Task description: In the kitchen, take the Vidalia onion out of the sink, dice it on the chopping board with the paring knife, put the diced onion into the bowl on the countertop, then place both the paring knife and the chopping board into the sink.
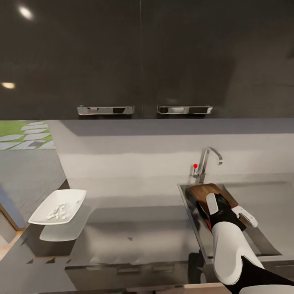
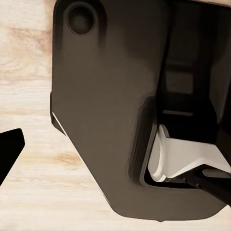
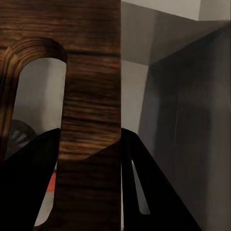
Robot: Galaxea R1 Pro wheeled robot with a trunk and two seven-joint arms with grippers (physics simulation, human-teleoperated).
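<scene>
The brown wooden chopping board [image 1: 204, 190] hangs tilted in the sink [image 1: 192, 212], below the tap. My right gripper [image 1: 208, 200] is shut on it, its fingers clamping the wood strip beside the handle hole [image 3: 38, 96]. Close up, the chopping board [image 3: 91, 96] sits between the dark fingers [image 3: 24, 192] of my right gripper [image 3: 91, 192]. A red-orange patch [image 3: 51, 186] below the board looks like the paring knife's handle; its blade is hidden. The white bowl [image 1: 45, 212] on the countertop [image 1: 134, 228] holds pale diced onion [image 1: 57, 211]. My left gripper's finger [image 2: 9, 147] hangs over wood floor, jaws apart and empty.
The chrome tap [image 1: 207, 160] with its red knob [image 1: 195, 165] stands behind the sink. Dark wall cabinets [image 1: 143, 57] with chrome handles hang overhead. The round drain [image 3: 17, 134] shows through the handle hole. My own dark base [image 2: 110, 110] sits under the left wrist.
</scene>
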